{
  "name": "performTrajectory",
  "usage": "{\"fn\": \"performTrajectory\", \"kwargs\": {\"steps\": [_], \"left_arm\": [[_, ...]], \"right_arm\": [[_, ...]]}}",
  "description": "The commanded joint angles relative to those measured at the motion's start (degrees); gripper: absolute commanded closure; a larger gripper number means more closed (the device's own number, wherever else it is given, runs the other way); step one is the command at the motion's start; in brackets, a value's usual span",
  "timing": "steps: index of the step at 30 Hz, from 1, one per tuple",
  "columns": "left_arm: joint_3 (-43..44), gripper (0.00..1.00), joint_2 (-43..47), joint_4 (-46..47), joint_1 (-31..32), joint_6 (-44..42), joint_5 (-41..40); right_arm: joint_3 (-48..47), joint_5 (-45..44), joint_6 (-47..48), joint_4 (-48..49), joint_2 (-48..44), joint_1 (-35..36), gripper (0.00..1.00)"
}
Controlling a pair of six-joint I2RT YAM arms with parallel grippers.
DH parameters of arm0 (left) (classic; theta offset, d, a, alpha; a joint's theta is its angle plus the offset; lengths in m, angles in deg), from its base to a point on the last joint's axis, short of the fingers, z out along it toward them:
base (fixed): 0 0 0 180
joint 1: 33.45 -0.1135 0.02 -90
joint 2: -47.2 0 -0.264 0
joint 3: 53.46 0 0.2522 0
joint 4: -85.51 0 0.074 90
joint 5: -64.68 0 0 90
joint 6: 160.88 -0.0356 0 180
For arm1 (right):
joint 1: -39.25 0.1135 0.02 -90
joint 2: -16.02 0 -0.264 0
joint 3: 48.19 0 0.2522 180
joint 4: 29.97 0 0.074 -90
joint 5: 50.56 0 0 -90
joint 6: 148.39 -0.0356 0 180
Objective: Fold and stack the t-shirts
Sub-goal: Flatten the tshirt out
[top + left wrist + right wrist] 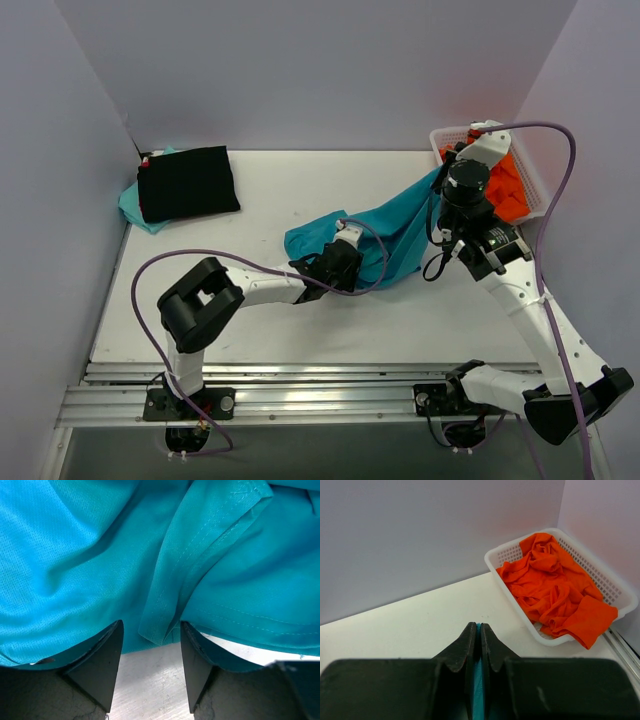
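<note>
A teal t-shirt stretches across the white worktop, one edge pinched in the raised right hand near the basket of orange t-shirts, while the left hand gapes wide at a hem fold.

Bright even light, soft shadows, sharp focus
</note>
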Motion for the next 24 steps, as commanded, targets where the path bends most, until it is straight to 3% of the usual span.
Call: {"fn": "performTrajectory", "kwargs": {"steps": [1, 11, 19, 24], "left_arm": [[1.1, 0.43, -0.7, -0.22, 0.3, 0.19, -1.24], [1.72, 0.48, -1.84, -0.57, 0.3, 0.28, -1.59], [1.81, 0.61, -1.66, -0.4, 0.3, 0.28, -2.21], [2.25, 0.75, -1.58, -0.39, 0.3, 0.28, -2.03]], "right_arm": [[0.5, 0.24, -0.36, 1.76, -0.15, -0.43, 1.0], [0.41, 0.59, -0.45, 1.85, -0.15, -0.52, 1.0], [0.41, 1.12, -0.45, 2.02, 0.29, -0.52, 1.0], [0.41, 1.38, -0.54, 2.02, 0.12, -0.52, 1.0]]}}
